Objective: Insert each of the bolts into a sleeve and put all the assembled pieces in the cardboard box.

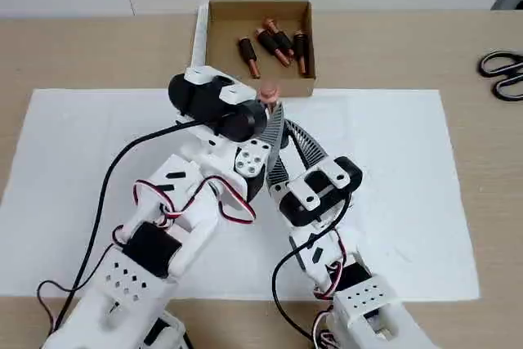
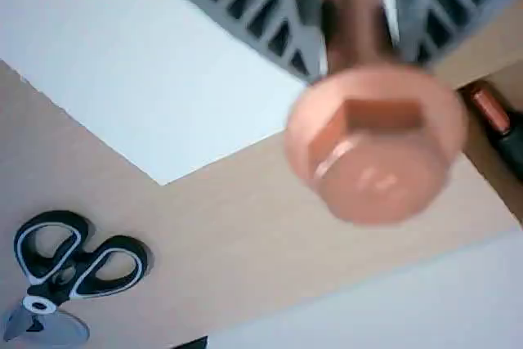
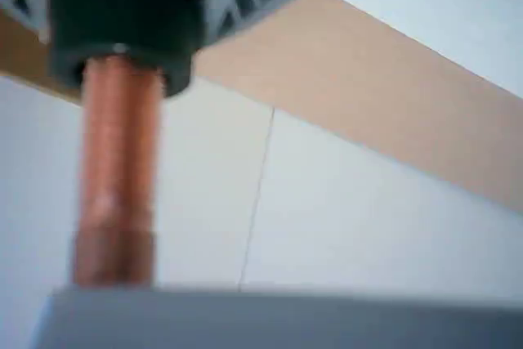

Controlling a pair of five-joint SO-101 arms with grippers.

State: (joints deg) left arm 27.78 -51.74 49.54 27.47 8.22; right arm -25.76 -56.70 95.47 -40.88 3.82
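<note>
Left end effector (image 2: 351, 14), right end effector (image 3: 122, 2) clamped.

**High view:** a fixed camera well above the arms' side of the table (image 1: 65, 46), looking down and across to the box (image 1: 260, 42) at the far side. **Left wrist view:** set very near the head of the bolt (image 2: 376, 140) just beside the box, facing past it to the scissors (image 2: 73, 271), which lie well apart from the box. Bolt, scissors and paper (image 2: 147, 63) are shared with the high view. **Right wrist view:** equally near the same bolt's shaft where it leaves the sleeve (image 3: 122, 14), facing across paper and table.
</note>
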